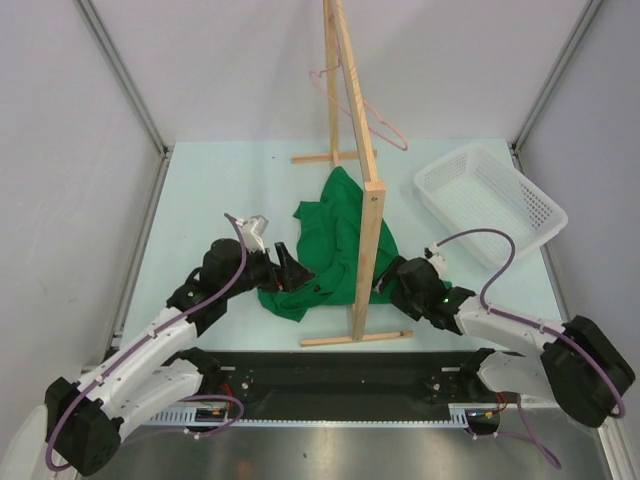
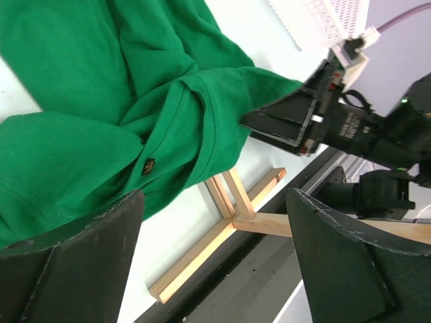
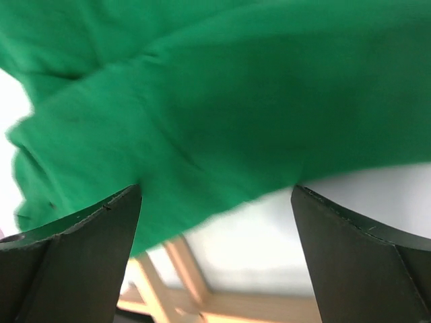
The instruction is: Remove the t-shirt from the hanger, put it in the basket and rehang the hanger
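Note:
The green t-shirt (image 1: 325, 245) lies crumpled on the table around the foot of the wooden rack, off the hanger. It fills the upper part of the left wrist view (image 2: 108, 101) and of the right wrist view (image 3: 222, 101). The pink wire hanger (image 1: 365, 115) hangs bare from the rack's top bar. My left gripper (image 1: 290, 270) is open and empty at the shirt's left edge. My right gripper (image 1: 385, 283) is open and empty at the shirt's right edge, beside the rack post. In the left wrist view the right gripper (image 2: 296, 121) faces me across the shirt.
The tall wooden rack (image 1: 368, 215) stands mid-table, its near foot bar (image 1: 355, 338) by the front edge and its far foot behind the shirt. A white plastic basket (image 1: 490, 200) sits at the right. Grey walls enclose the table.

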Controlling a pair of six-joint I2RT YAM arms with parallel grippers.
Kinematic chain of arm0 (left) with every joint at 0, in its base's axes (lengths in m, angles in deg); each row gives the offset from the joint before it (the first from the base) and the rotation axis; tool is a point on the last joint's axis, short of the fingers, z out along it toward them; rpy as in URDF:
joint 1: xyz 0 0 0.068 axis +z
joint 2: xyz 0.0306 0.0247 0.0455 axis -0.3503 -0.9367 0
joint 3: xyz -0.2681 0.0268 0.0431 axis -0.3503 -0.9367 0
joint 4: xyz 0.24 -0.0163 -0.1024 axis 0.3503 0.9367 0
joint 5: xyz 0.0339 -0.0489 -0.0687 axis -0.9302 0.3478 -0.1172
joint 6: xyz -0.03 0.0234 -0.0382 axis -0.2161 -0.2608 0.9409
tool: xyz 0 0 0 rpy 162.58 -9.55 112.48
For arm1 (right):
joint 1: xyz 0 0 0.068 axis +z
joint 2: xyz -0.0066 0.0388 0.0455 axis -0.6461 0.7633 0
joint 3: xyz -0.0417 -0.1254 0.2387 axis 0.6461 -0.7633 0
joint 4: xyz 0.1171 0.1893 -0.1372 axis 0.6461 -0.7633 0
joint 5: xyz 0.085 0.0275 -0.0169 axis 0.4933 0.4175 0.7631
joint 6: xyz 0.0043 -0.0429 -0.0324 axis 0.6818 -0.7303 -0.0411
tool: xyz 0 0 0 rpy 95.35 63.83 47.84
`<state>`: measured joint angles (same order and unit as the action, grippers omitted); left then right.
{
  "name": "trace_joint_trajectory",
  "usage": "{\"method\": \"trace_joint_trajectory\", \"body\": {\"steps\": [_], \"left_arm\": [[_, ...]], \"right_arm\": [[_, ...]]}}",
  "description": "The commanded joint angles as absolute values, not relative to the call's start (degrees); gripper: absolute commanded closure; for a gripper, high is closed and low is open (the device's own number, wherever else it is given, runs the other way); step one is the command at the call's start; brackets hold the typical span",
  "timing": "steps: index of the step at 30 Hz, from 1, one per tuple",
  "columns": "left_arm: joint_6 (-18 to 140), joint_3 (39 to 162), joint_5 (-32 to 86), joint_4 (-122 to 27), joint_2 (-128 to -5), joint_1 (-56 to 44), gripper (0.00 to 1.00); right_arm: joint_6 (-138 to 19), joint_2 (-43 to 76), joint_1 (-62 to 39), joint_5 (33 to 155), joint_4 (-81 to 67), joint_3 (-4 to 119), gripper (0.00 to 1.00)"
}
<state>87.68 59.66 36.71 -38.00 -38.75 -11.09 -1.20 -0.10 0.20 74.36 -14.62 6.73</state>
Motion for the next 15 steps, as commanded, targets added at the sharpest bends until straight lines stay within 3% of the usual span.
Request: {"method": "trace_joint_trajectory", "body": {"steps": [1,4,7,8,10,11,14,15], "left_arm": [[88.2,59.8,34.9,-40.5,-37.4,-11.8,0.09],[88.3,59.7,34.7,-40.4,-36.9,-11.8,0.1],[88.3,60.1,34.8,-39.9,-36.2,-11.8,0.1],[88.1,60.2,34.5,-39.3,-36.0,-11.8,0.1],[87.7,60.8,33.8,-38.5,-35.2,-11.8,0.09],[87.5,61.1,33.0,-38.1,-34.8,-11.8,0.09],[86.9,62.1,32.2,-37.7,-34.6,-11.8,0.09],[86.7,62.6,32.1,-37.7,-34.6,-11.8,0.09]], "right_arm": [[4.2,7.4,2.8,68.7,-4.3,9.8,0.0],[2.8,12.9,3.2,68.8,-2.2,12.5,0.01],[1.5,13.8,3.0,66.9,-1.6,13.7,0.1],[0.7,13.5,2.8,66.6,-1.3,14.3,0.25],[-2.4,12.9,1.3,68.3,-0.7,15.3,0.38],[-3.6,12.6,0.7,69.0,-0.9,16.4,0.53],[-7.0,8.9,-1.7,69.4,-5.0,19.4,0.81],[-7.8,7.3,-2.0,68.9,-6.2,20.1,0.87]]}}
